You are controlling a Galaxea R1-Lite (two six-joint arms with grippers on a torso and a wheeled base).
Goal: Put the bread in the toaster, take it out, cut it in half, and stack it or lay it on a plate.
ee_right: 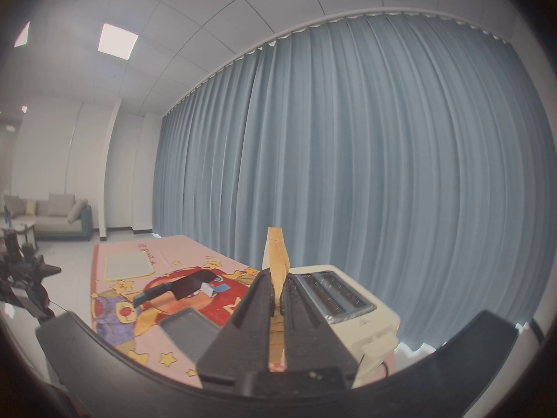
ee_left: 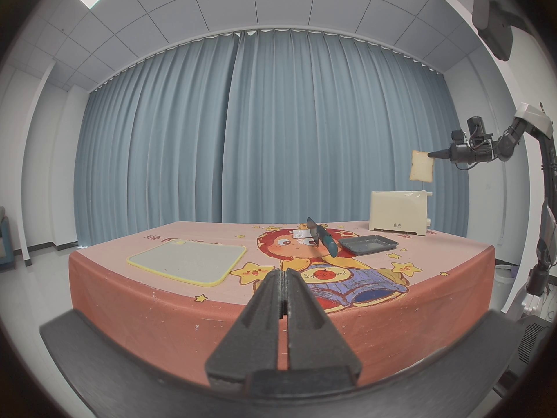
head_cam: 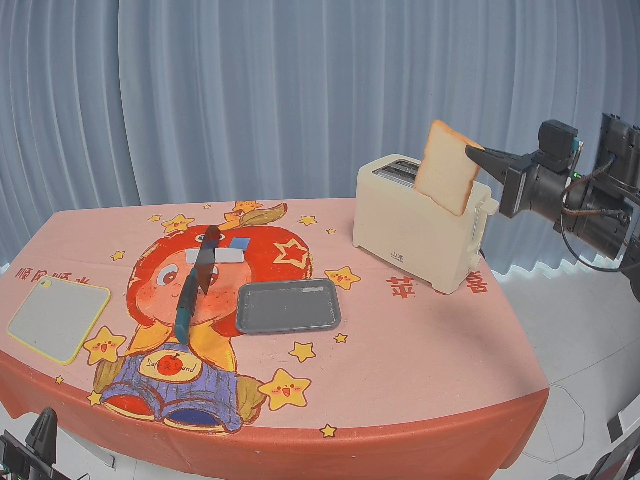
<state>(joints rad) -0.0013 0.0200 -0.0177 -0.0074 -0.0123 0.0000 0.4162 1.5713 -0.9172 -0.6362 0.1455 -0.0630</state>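
A slice of bread [head_cam: 447,167] hangs tilted in the air just above the cream toaster [head_cam: 417,225], held at its upper right corner by my right gripper [head_cam: 475,153], which is shut on it. In the right wrist view the bread [ee_right: 277,256] stands edge-on between the fingers, beside the toaster's slots [ee_right: 335,292]. My left gripper [ee_left: 285,288] is shut with nothing in it, low and in front of the table's near left edge. A grey plate [head_cam: 288,305] lies mid-table. A knife [head_cam: 197,280] with a teal handle rests on a white stand.
A grey cutting board [head_cam: 57,317] with a yellow rim lies at the table's left end. The table is covered by a pink cartoon cloth [head_cam: 400,361]. A blue curtain hangs behind. The toaster stands near the table's far right corner.
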